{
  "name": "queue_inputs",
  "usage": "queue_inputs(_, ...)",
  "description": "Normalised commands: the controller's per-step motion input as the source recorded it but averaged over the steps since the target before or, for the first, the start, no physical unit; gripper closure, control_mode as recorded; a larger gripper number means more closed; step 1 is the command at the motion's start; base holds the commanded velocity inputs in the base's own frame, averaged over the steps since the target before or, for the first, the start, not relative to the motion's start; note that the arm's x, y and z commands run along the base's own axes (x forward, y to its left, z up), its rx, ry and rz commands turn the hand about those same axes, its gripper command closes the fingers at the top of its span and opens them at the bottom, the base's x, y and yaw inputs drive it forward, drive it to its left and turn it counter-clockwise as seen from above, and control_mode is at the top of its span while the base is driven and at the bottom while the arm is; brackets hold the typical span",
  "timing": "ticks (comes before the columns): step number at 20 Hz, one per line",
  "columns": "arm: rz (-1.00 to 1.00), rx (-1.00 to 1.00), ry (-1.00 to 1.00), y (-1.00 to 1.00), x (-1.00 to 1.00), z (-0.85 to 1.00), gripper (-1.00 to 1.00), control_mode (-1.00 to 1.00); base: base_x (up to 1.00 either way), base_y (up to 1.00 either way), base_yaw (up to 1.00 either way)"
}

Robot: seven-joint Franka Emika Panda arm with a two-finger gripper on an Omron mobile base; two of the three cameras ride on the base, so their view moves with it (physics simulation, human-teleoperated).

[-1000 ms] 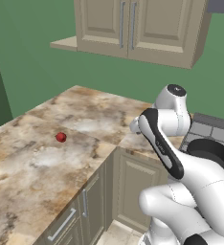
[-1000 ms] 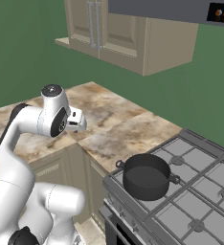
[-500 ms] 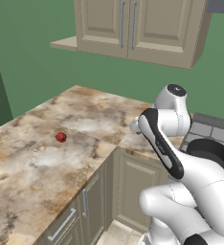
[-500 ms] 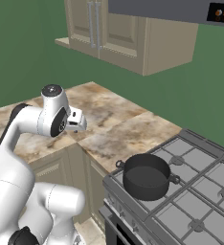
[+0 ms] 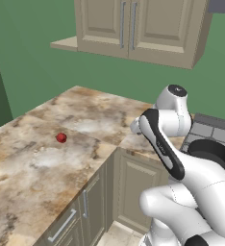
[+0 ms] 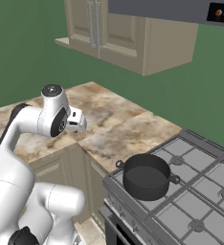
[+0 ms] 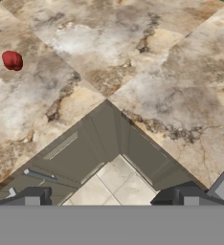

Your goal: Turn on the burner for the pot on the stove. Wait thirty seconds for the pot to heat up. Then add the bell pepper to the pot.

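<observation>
The small red bell pepper lies on the marbled counter, left of the inner corner, and shows at the upper left of the hand view. A dark grey pot with two side handles sits on the front left grate of the steel stove; its rim also shows behind my arm. My gripper hangs open and empty above the counter's inner corner, well apart from both pepper and pot. Some of the stove's knobs show along its front edge.
The L-shaped counter has beige base cabinets under it, with tiled floor in the corner. Wall cabinets hang above the counter, and a hood hangs over the stove.
</observation>
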Motion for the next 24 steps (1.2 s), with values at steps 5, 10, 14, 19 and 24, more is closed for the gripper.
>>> queue_inputs(5,0.0,0.0,0.0,0.0,0.0,0.0,-1.0,-1.0,0.0,0.0,0.0)
queue_inputs(10,0.0,0.0,0.0,0.0,0.0,0.0,-1.0,-1.0,0.0,0.0,0.0)
queue_inputs(14,0.0,0.0,0.0,0.0,0.0,0.0,-1.0,-1.0,0.0,0.0,0.0)
queue_inputs(19,0.0,0.0,0.0,0.0,0.0,0.0,-1.0,-1.0,0.0,0.0,0.0)
queue_inputs(24,0.0,0.0,0.0,0.0,0.0,0.0,-1.0,-1.0,0.0,0.0,0.0)
